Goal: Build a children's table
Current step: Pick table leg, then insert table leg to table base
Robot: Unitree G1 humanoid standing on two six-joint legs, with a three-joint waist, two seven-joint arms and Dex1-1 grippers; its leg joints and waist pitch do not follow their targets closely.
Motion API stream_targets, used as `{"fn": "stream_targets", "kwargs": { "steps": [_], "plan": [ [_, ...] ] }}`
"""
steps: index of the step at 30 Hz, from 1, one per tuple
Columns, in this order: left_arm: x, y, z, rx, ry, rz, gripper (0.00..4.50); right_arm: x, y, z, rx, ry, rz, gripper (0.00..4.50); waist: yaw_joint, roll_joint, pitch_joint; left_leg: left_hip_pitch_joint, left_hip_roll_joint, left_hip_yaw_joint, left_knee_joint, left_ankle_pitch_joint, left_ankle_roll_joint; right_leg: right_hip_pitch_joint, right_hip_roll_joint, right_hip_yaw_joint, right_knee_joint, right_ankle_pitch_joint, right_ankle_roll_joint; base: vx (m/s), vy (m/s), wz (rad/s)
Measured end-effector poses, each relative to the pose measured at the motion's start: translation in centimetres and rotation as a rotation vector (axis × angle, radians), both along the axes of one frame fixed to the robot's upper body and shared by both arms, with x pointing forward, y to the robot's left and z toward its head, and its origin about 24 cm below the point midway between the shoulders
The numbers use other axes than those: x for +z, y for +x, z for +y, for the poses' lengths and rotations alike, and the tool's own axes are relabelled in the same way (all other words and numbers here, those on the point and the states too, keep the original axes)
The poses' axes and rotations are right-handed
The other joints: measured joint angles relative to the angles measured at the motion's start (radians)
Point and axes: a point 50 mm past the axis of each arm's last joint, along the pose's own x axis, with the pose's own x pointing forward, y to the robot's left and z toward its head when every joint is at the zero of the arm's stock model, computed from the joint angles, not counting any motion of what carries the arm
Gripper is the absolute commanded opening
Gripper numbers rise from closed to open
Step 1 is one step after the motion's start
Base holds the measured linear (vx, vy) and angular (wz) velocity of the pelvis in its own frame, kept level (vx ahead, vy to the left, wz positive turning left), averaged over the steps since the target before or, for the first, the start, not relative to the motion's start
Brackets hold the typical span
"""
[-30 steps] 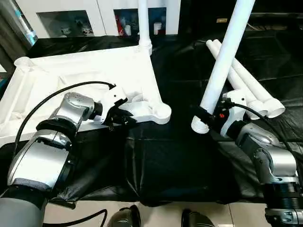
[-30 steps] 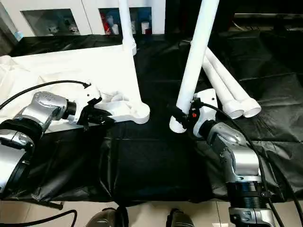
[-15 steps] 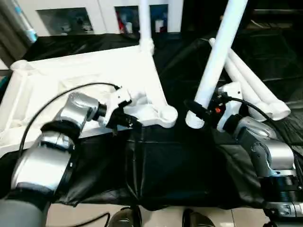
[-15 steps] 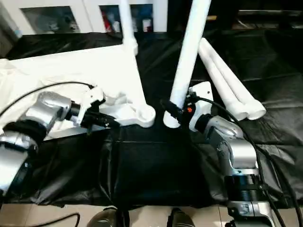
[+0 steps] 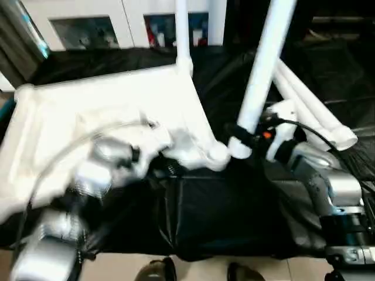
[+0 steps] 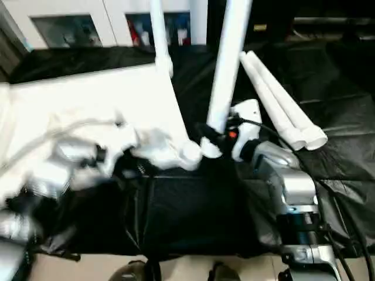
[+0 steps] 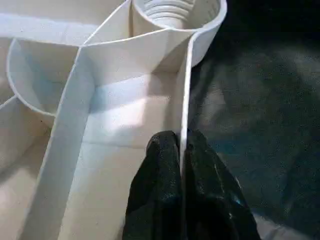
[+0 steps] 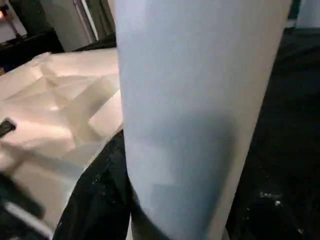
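Beside corner socket (image 7: 176, 15), right gripper (image 5: 239, 136) clamps leg (image 5: 262, 64).

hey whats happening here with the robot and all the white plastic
A two-armed robot is putting together a white children's table. The table top lies upside down on a black cloth, with one leg already standing in a far corner. The left tool is pinched on a thin rib of the top's edge beside the near corner socket. The right tool holds a second leg nearly upright, its lower end next to that socket. Two spare legs lie to the right.
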Motion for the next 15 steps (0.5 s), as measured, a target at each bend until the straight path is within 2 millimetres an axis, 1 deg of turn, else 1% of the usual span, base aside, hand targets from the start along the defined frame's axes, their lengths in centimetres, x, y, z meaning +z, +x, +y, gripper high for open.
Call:
{"fn": "stream_targets", "kwargs": {
  "steps": [2,4,6,7,8,9,10,12,15],
  "plan": [
    [-0.1,-0.3,-1.1,0.014,-0.033,-0.024,0.0,-0.1,-0.1,0.7,0.028,0.014,0.001,1.91,0.001,-0.009,-0.005,0.003,0.0,0.0,0.0,-0.002,-0.004,0.001,0.0,0.0,0.004,-0.001,0.002,0.0,0.0,0.0],
    [-0.3,-0.3,-1.6,0.017,-0.033,-0.048,0.6,-0.2,-0.2,1.4,0.056,0.015,0.002,1.91,0.005,-0.016,-0.009,0.003,0.001,-0.001,0.0,-0.001,-0.004,0.002,0.001,0.0,0.005,-0.003,0.005,0.0,0.0,0.0],
    [-0.3,-0.4,-1.4,0.039,-0.044,-0.055,0.58,-0.3,-0.2,1.7,0.066,0.012,-0.001,1.91,0.005,-0.019,-0.01,0.003,0.001,-0.001,0.002,0.0,-0.006,0.002,0.001,0.0,0.006,-0.003,0.007,0.0,0.0,0.0],
    [-0.3,-0.5,-1.4,0.042,-0.055,-0.058,0.65,-0.3,-0.2,1.7,0.065,0.012,0.0,1.91,0.005,-0.023,-0.011,0.003,0.001,-0.001,0.004,0.0,-0.006,0.002,0.001,0.001,0.007,-0.002,0.005,0.0,0.0,0.0],
    [-0.3,-0.5,-1.5,0.041,-0.059,-0.056,0.79,-0.4,-0.2,1.6,0.065,0.012,0.002,1.91,0.005,-0.026,-0.012,0.002,0.001,-0.001,0.004,0.0,-0.006,0.002,0.001,0.001,0.007,-0.001,0.003,0.0,0.0,0.0],
    [-0.3,-0.6,-1.4,0.039,-0.059,-0.057,0.79,-0.4,-0.2,1.7,0.065,0.013,0.003,1.91,0.005,-0.03,-0.014,0.002,0.001,-0.001,0.004,0.0,-0.006,0.002,0.001,0.002,0.007,-0.001,0.002,0.0,0.0,0.0],
    [-0.3,-0.6,-1.4,0.04,-0.057,-0.057,1.03,-0.5,-0.2,1.7,0.067,0.014,0.003,1.91,0.004,-0.033,-0.016,0.001,0.001,-0.001,0.004,0.0,-0.006,0.001,0.001,0.002,0.007,0.0,0.002,0.0,0.0,0.0],
    [-0.3,-0.6,-1.2,0.038,-0.05,-0.06,1.04,-0.4,-0.2,1.8,0.07,0.015,0.002,1.91,0.003,-0.035,-0.016,0.001,0.001,-0.001,0.005,0.0,-0.006,0.001,0.001,0.002,0.007,0.0,0.001,0.0,0.0,0.0],
    [-0.3,-0.5,-0.5,0.028,-0.028,-0.066,1.04,-0.4,-0.2,1.8,0.074,0.015,0.001,1.91,0.004,-0.035,-0.016,0.001,0.001,-0.001,0.005,0.0,-0.006,0.001,0.001,0.002,0.01,0.0,0.001,0.0,0.0,0.0]
  ]
}}
